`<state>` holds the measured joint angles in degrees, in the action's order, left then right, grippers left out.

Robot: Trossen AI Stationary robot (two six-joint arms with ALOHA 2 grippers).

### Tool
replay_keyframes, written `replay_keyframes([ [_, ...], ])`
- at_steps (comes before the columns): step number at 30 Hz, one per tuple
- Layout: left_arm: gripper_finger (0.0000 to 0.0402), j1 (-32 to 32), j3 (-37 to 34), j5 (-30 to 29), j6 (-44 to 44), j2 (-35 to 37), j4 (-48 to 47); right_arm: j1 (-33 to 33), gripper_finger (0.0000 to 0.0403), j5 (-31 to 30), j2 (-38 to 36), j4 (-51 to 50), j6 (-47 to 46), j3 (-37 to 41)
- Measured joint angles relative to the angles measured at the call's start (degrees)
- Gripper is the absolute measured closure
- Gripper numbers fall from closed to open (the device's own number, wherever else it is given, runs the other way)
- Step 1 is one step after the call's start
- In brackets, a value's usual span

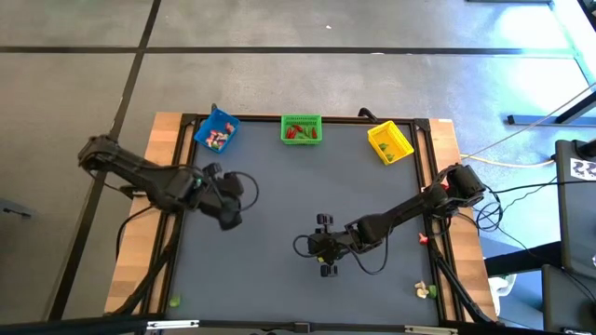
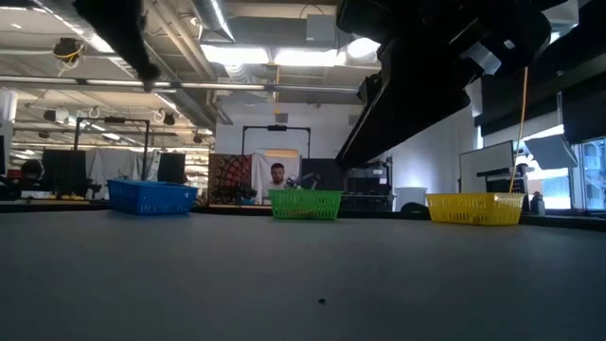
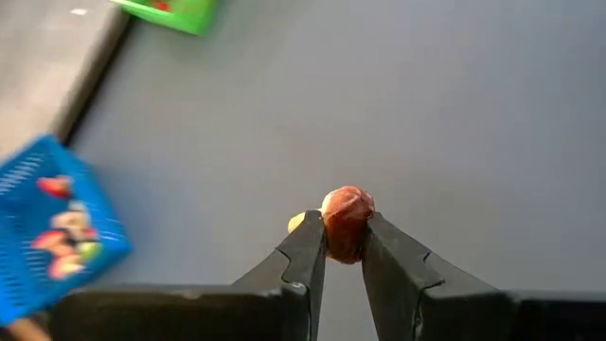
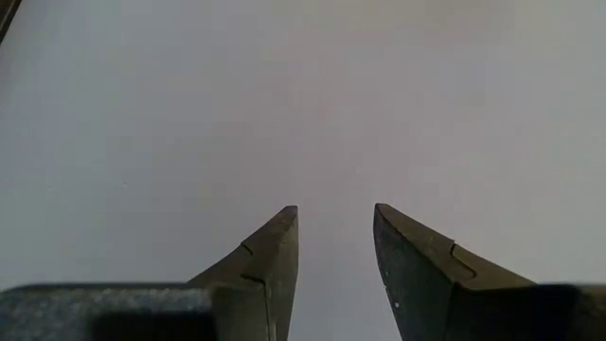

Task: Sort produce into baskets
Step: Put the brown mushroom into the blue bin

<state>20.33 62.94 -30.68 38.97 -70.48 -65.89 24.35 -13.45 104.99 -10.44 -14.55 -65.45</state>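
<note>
You have three small slatted plastic baskets in a row along the far edge of the dark grey counter: a blue basket, a green basket in the middle as your landmark, and a yellow basket. From above, the blue one holds red and whitish pieces, the green one red pieces and the yellow one a green piece; they are too small for you to count.

Your left end effector is clamped on one reddish-brown toy produce piece with a pale end, held above the counter nearer you than the blue basket. Only the left wrist view shows you this piece; from above it is hidden under the arm.

Your right end effector hangs over bare counter well in front of the green basket, fingers parted and holding nothing.

In the low view a person shows behind the green basket, partly cut off by it.
</note>
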Motion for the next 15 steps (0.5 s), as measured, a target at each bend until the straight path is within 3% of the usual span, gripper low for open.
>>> replay_keyframes([
  [8, 0.0343, -10.48, 0.02, -7.92, -1.41, -0.02, -2.03, 0.00, 0.0265, 0.00, 0.00, -0.02, -0.26, 0.00],
  [15, 0.0343, -21.27, 0.02, -10.70, -5.61, -0.02, -2.50, 0.00, 0.0265, 0.00, 0.00, -0.06, -0.33, 0.00],
])
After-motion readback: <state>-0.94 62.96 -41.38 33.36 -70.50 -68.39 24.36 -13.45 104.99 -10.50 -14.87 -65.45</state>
